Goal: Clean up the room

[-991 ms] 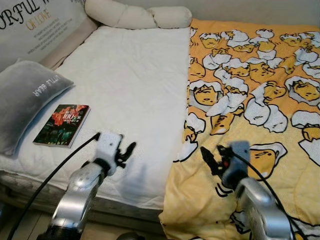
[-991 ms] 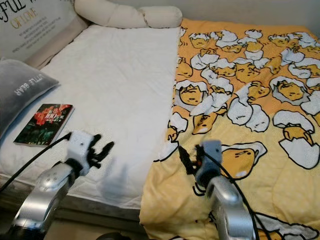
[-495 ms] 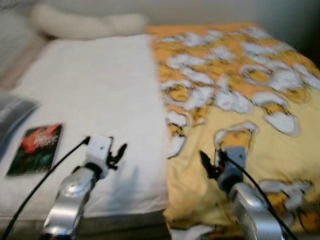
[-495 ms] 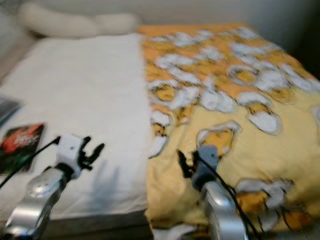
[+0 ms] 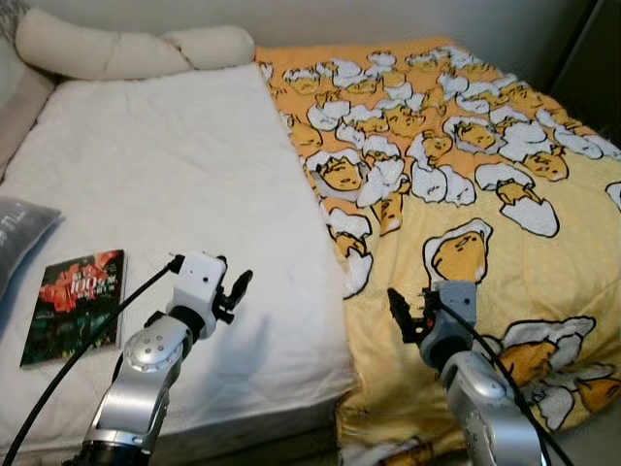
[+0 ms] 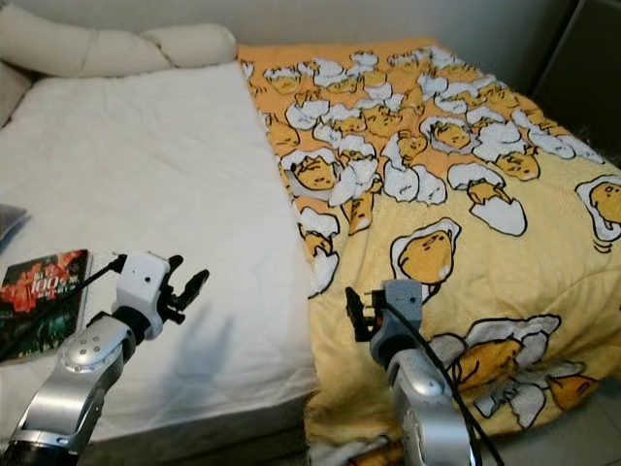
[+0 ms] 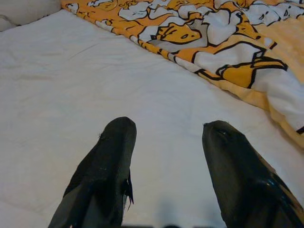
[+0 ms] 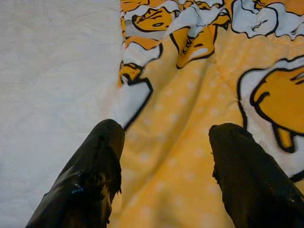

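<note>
White bedding covers the left half of the bed [image 5: 184, 184], and a yellow blanket [image 5: 485, 194] printed with cartoon egg figures covers the right half, its edge running down the middle. A long cream pillow [image 5: 126, 49] lies across the head of the bed, and a book [image 5: 76, 306] with a red and green cover rests near the left edge beside a grey cushion [image 5: 19, 233]. The left gripper [image 5: 236, 294] hovers over the white bedding, fingers apart. The right gripper [image 5: 406, 316] hangs above the blanket's edge, fingers spread, holding nothing.
</note>
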{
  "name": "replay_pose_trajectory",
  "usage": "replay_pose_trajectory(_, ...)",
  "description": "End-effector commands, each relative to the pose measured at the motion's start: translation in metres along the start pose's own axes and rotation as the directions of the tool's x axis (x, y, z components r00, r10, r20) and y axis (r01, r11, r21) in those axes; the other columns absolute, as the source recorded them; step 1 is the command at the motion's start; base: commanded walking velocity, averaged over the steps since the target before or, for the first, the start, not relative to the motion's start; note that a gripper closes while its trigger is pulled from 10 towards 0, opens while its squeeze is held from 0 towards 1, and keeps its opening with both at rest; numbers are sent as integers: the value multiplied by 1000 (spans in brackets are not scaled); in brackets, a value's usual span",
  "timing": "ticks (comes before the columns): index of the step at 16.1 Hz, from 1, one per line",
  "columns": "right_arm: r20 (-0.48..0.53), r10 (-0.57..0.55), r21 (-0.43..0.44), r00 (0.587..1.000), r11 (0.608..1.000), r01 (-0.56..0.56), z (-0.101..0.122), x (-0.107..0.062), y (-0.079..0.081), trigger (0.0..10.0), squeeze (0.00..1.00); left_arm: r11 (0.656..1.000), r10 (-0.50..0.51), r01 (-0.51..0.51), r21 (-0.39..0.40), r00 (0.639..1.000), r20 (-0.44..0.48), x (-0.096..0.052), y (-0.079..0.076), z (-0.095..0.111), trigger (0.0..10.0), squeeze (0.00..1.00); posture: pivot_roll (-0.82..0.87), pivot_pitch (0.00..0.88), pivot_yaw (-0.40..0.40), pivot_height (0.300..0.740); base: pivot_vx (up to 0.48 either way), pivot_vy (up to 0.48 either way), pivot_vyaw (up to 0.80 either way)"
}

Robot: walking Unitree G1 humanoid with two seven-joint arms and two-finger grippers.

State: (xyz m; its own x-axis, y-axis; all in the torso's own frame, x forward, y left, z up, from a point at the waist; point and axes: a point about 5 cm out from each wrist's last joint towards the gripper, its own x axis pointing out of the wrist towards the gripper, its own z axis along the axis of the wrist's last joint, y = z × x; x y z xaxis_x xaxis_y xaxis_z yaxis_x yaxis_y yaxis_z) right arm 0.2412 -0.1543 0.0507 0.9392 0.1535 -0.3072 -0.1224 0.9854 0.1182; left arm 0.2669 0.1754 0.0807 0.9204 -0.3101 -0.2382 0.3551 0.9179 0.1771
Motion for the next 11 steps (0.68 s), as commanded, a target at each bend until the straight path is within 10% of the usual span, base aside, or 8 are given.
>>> replay_pose_trajectory(1, -23, -18, -20, 1000, 1000, 17, -5, -1, -5, 10000, 0, 1000, -9, 9, 1, 1000, -12, 2, -3, -1, 10000, 0, 24, 0, 42, 740, 0, 0, 0)
replay_pose_trajectory(6, -203, -35, -180, 979, 984, -3, -22, 12, -16, 10000, 0, 999, -47, 47, 10, 999, -16, 1, -9, -3, 10000, 0, 31, 0, 31, 740, 0, 0, 0)
replay_pose_trajectory(11, -107, -43, -133, 993, 991, 28, 2, 26, -20, 10000, 0, 1000, -30, 30, 4, 1000, 5, 7, -12, 0, 10000, 0, 29, 0, 32, 740, 0, 0, 0)
